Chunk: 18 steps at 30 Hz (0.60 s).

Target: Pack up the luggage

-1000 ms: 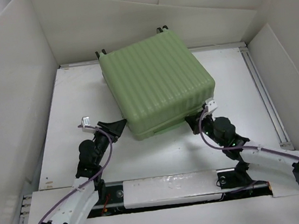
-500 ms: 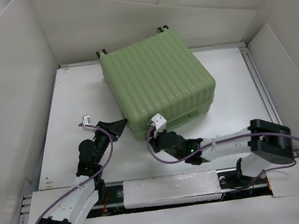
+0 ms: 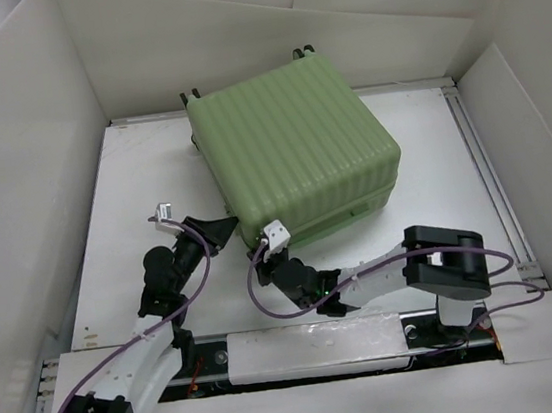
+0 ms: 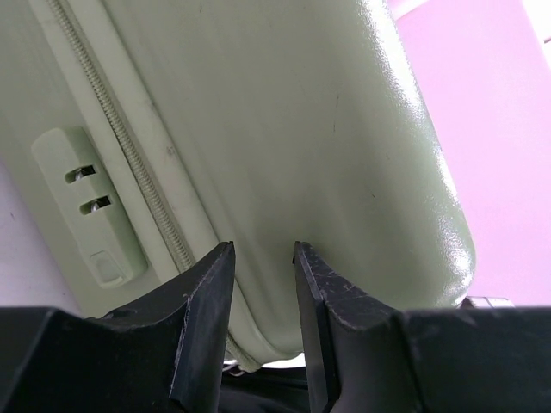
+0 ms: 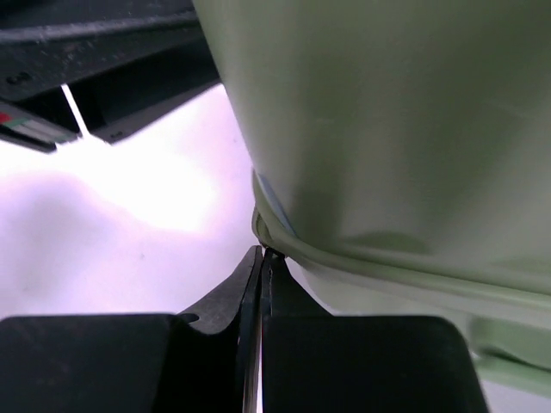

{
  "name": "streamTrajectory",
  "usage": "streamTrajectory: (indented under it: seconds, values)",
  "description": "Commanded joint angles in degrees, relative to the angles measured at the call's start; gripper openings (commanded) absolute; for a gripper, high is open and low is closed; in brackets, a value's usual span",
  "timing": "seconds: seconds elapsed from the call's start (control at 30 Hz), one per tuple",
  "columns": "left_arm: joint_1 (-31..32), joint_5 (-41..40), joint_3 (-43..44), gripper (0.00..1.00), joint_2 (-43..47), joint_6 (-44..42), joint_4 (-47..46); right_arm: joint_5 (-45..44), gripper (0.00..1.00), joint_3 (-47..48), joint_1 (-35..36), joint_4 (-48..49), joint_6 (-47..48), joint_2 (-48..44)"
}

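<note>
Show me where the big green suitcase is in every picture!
Top external: large pale green ribbed hard-shell suitcase, centre, slightly toward the back.
Left wrist: suitcase fills most of the picture above the left end effector.
Right wrist: suitcase fills the upper right.
Shared landmark: the seam between its two shells.

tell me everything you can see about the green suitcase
The luggage is a pale green hard shell with ribs, lying flat with its halves together on the white table. Small wheels show at its far edge; a zip and a lock sit on its side. The left hand faces its near corner; the shut right hand meets its seam.
</note>
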<state>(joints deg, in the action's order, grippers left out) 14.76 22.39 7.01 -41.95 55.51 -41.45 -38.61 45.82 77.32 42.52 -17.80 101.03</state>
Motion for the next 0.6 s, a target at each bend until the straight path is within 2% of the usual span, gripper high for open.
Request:
streamTrajectory:
  seconds: [0.0,0.1,0.17,0.3,0.4,0.43,0.57]
  values:
    - [3.7,19.4,2.7,0.31,-1.3,-1.4,2.5,22.9,0.0,2.3,3.5,18.4,-2.5,5.0]
    - [3.7,20.0,3.2,0.31,-1.3,-1.4,3.7,24.2,0.0,-0.4,3.5,24.3,-3.9,4.4]
    - [3.7,20.5,3.7,0.31,-1.3,-1.4,3.7,21.8,0.0,-1.9,4.4,22.9,-4.4,2.7]
    - [7.6,19.3,5.0,0.32,-1.9,-1.4,4.4,16.7,0.0,-7.5,7.3,18.9,-4.4,-4.4]
    - [12.9,16.6,7.3,0.36,-3.5,-1.4,4.4,12.8,0.0,-10.1,9.0,9.7,-5.5,-11.4]
    - [17.2,15.3,8.0,0.37,-4.4,-1.4,4.4,11.2,0.0,-10.1,9.9,3.5,-6.3,-15.0]
    - [27.6,8.9,12.4,0.48,-7.0,-2.9,6.5,4.2,0.0,-12.6,14.0,-12.1,-8.9,-24.4]
